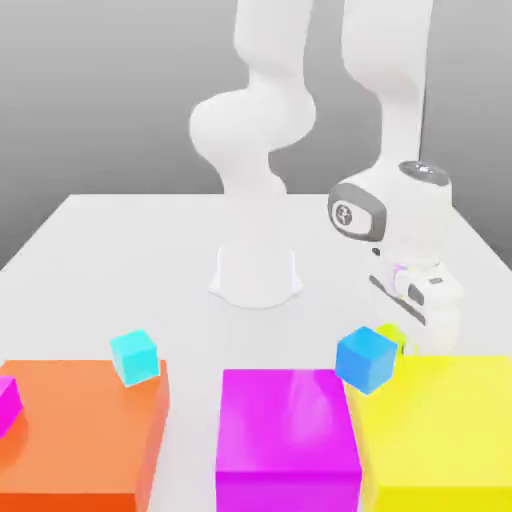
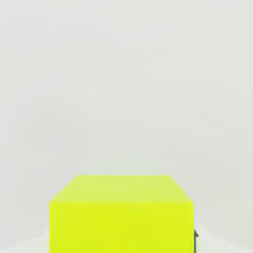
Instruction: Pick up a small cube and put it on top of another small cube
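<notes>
Partly hidden: the tiny glossy lime-yellow cube (image 1: 391,333), behind the small sky-blue cube (image 1: 366,359) in the exterior view and cut by the frame edge in the hand view; cut off: the small magenta cube (image 1: 7,405) at the exterior view's left edge, the large orange block (image 1: 75,430) beneath it, the large glossy magenta block (image 1: 287,420) and the large yellow block (image 1: 440,425), plus the upper part of the white jointed arm (image 1: 400,120); hard to make out: whether the tiny light-cyan cube (image 1: 135,357) rests on the orange block's far corner or hangs just past it; same doubt for the sky-blue one by the yellow block. Count: four small cubes, three large blocks, one arm, one white two-finger gripper (image 1: 410,340); its fingers are closed on the lime-yellow cube, pinching it beyond the yellow block, well apart from the cyan one.
</notes>
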Robot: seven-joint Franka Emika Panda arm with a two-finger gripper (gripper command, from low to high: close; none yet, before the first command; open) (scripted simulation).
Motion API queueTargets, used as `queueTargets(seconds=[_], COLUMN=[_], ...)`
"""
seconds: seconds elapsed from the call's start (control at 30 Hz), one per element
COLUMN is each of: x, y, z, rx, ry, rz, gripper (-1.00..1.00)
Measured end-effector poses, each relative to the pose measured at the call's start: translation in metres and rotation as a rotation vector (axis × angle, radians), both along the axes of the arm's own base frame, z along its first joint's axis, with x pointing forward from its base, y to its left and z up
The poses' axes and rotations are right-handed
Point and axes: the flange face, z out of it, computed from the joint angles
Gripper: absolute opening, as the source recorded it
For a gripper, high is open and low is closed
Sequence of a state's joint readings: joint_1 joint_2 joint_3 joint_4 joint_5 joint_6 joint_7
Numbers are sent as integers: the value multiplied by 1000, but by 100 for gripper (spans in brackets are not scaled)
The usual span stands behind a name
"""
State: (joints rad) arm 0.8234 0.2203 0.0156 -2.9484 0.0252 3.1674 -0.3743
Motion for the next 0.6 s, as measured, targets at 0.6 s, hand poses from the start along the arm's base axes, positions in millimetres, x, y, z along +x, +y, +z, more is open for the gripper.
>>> queueTargets(seconds=[0.6], x=[13], y=[1], z=[38], rx=[-227], ry=[235], rz=[-180], gripper=[-100])
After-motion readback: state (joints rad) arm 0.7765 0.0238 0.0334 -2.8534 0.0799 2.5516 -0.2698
